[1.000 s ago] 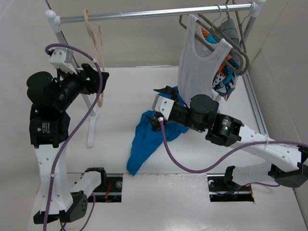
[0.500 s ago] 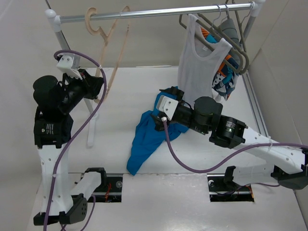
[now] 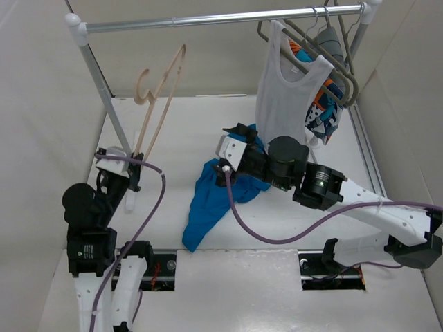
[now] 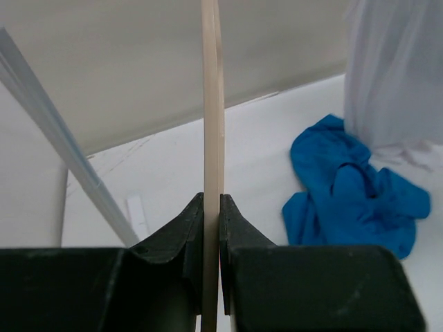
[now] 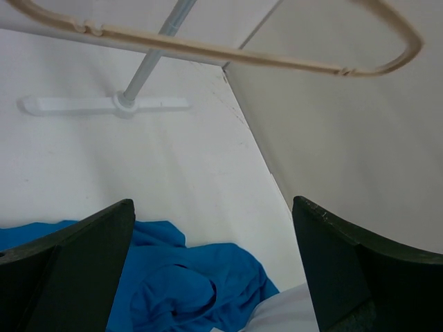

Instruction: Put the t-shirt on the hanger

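Gripping left tool: hanger clamped by its thin edge; it could be levered loose.
Right tool: spread wide, empty, near t-shirt.

Gripper clamps the hanger beside t-shirt.

The hanger is no longer hooked over the rail. Earlier, its hook sat on the rail at the upper left of the top view; the hook now hangs free below the rail, and the frame slants up toward the right. The left gripper, clamped on the frame, has descended from the upper left to the left-centre of the top view. The left arm has folded down into the lower left corner.
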{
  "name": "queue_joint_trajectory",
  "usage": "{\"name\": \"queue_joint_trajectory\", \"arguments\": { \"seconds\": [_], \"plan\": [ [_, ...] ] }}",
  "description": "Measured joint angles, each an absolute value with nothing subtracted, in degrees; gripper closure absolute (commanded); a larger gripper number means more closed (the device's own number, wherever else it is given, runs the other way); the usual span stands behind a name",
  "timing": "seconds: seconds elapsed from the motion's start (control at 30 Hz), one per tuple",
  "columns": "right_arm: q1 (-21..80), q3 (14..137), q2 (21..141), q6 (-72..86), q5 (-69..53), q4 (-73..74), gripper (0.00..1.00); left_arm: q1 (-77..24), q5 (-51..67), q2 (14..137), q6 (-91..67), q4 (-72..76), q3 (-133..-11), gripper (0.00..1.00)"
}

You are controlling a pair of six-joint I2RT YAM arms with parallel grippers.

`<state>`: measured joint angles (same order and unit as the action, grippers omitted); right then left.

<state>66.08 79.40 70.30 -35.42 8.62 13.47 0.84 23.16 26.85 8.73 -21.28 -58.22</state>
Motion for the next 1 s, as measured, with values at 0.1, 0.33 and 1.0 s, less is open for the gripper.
{"name": "queue_joint_trajectory", "arguments": {
  "seconds": [0.1, 0.33, 1.0],
  "plan": [
    [66.1, 83.4, 73.9, -35.9, 8.5, 15.0, 0.0, 0.8, 21.8, 22.1, 13.6, -21.8, -51.5, 1.0],
    [66.1, 90.7, 79.3, -43.5, 12.9, 15.0, 0.0, 0.8, 20.1, 14.8, 22.2, -23.4, -41.2, 1.0],
    [55.6, 79.5, 99.6, -10.4, -6.7, -15.9, 0.12, 0.9, 6.7, 19.9, 38.6, -17.9, -33.2, 1.0]
  ]
}}
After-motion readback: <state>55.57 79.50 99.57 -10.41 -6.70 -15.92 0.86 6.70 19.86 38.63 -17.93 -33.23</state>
